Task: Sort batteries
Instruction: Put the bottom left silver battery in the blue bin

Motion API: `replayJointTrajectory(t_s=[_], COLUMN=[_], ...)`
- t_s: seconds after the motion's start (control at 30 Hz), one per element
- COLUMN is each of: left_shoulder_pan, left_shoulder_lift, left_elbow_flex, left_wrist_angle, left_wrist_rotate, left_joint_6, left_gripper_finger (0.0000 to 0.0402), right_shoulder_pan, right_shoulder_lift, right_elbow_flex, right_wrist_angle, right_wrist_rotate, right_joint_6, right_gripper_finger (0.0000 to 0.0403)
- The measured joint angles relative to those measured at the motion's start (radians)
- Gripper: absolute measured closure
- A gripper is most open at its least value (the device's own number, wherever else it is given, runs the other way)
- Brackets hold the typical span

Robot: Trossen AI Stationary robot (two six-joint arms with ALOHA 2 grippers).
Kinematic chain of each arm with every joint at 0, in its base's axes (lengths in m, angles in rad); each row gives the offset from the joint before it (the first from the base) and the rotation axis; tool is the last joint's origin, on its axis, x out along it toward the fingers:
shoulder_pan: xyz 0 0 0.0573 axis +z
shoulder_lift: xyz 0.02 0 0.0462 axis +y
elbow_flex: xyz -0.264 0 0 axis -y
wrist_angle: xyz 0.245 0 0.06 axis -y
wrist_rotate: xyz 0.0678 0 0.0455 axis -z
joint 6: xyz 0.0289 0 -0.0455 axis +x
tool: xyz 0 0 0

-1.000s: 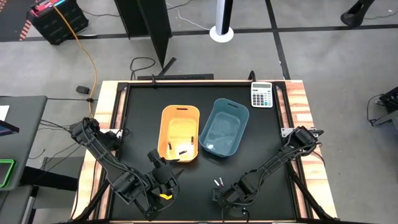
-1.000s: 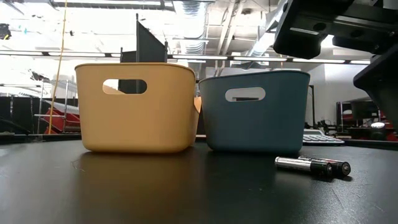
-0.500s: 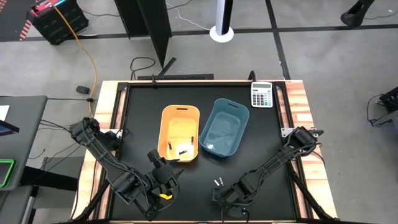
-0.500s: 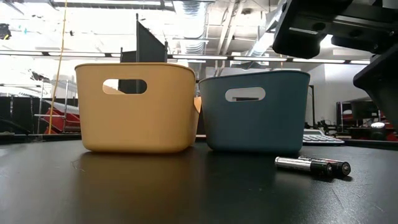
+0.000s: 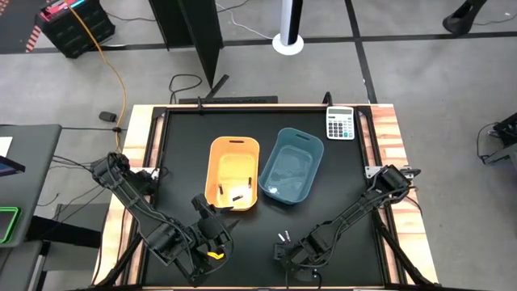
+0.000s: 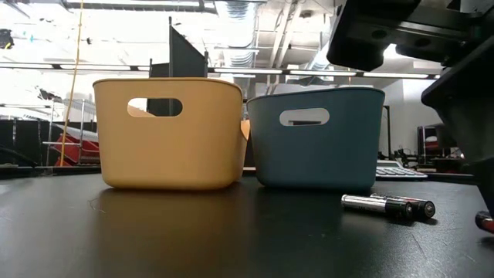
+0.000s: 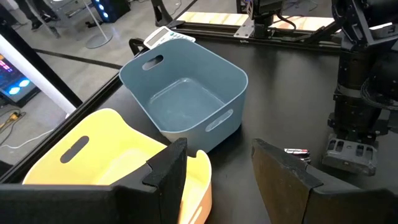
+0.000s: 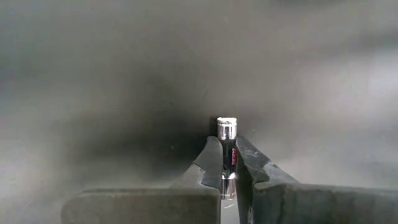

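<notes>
Since half a second ago the right arm has shifted in the low view, its dark bulk now reaching further down the picture's right edge, while bins and loose batteries lie as before. One slim silvery battery with a red-marked dark body (image 8: 227, 152) stands clamped between the two dark fingers of the right pincer (image 8: 227, 168), which sits low over the black tabletop (image 5: 347, 186) near its front edge. Just beside that pincer (image 5: 292, 257), two more small batteries (image 5: 283, 237) lie side by side on the tabletop; the low view shows them as a silver-and-dark pair (image 6: 388, 206) in front of the blue bin.

The orange plastic bin (image 5: 233, 173) holds a few small dark batteries (image 5: 237, 196) near its front end. The blue-grey plastic bin (image 5: 291, 166) touches it on the right, and a pale battery (image 5: 275, 191) lies at its front end.

The left pincer (image 7: 214, 180) hangs with its fingers set wide apart, holding nothing, just in front of the orange bin. A grey-white calculator (image 5: 340, 124) lies at the tabletop's far right corner.
</notes>
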Motion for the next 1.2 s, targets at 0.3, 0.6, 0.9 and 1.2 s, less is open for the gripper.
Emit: replayJointTrajectory(t_s=[0.3, 0.6, 0.9, 1.2], left_shoulder_pan=[0.0, 0.0, 0.0, 0.0], left_shoulder_lift=[0.0, 0.0, 0.0, 0.0], left_elbow_flex=[0.0, 0.0, 0.0, 0.0], left_wrist_angle=[0.0, 0.0, 0.0, 0.0], left_wrist_rotate=[0.0, 0.0, 0.0, 0.003], left_joint_6=[0.008, 0.008, 0.008, 0.008], left_gripper_finger=[0.0229, 0.0229, 0.0229, 0.0229], right_shoulder_pan=[0.0, -0.001, -0.015, -0.04], right_shoulder_lift=[-0.002, -0.007, -0.011, -0.011], right_elbow_flex=[0.0, 0.001, 0.059, 0.132], right_wrist_angle=[-0.014, -0.016, -0.064, -0.131], right_wrist_rotate=[0.03, 0.03, 0.049, 0.086], right_joint_6=[0.0, 0.0, 0.001, -0.008], right_gripper_finger=[0.0378, 0.0378, 0.0379, 0.0379])
